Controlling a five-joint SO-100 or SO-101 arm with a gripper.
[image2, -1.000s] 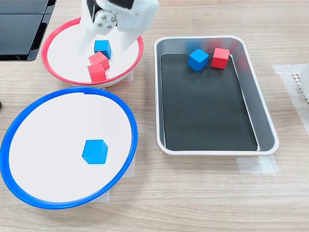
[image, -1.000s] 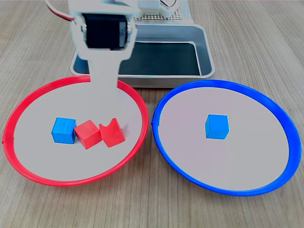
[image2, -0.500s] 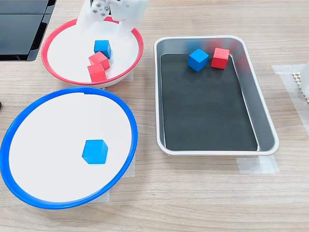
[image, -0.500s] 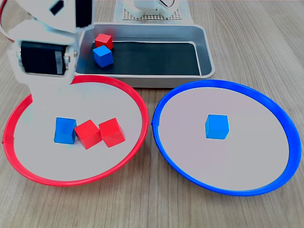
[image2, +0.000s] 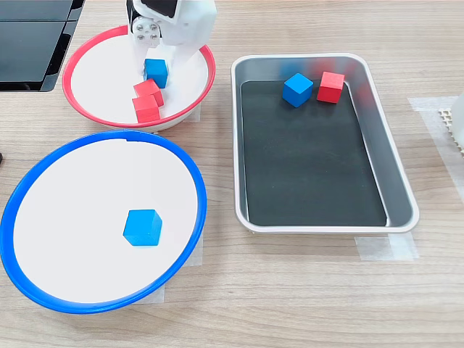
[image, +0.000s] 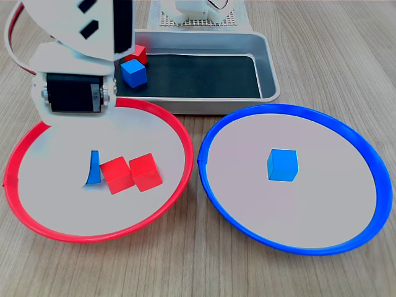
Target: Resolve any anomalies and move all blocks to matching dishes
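Since the earlier frame the arm has come down over the blue block (image: 93, 168) in the red-rimmed dish (image: 176, 133), lower left of the first exterior view, its fingers (image: 74, 162) apart around that block, beside two red blocks (image: 131, 173). In the second exterior view, the fingers (image2: 154, 58) straddle it at upper left; another blue block (image2: 143, 228) lies in the blue-rimmed dish (image2: 190, 174), and one more sits in the metal tray (image2: 391, 174) beside a red one.

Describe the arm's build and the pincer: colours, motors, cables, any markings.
The arm is white plastic with dark rectangular slots in its upper shell. A black servo block sits in a white bracket at the wrist, and a red cable loops beside it. In the second exterior view a round silver hub with screws shows. The pincer has white fingers. No lettering is legible.
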